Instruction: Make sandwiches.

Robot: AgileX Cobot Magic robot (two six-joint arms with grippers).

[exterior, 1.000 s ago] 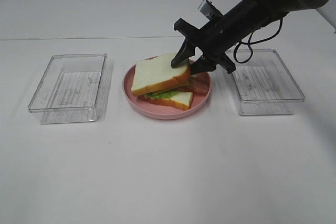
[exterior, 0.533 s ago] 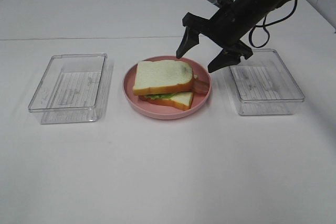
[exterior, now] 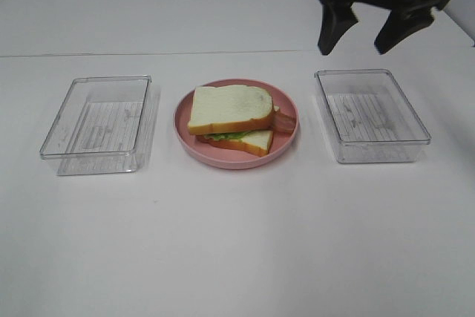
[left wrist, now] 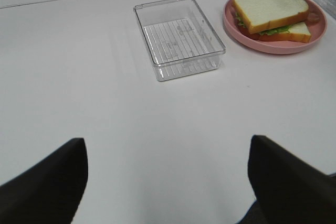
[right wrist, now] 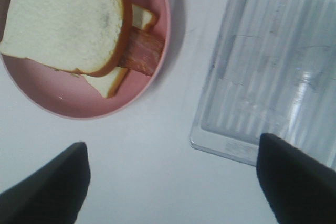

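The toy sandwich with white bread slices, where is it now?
In the exterior high view, the toy sandwich of white bread, green lettuce and bacon lies on the round pink plate, in the middle between the two clear rectangular plastic trays.

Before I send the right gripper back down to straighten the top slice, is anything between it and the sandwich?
Nothing visible. The right gripper hangs open above the right tray; the sandwich sits uncovered on the plate.
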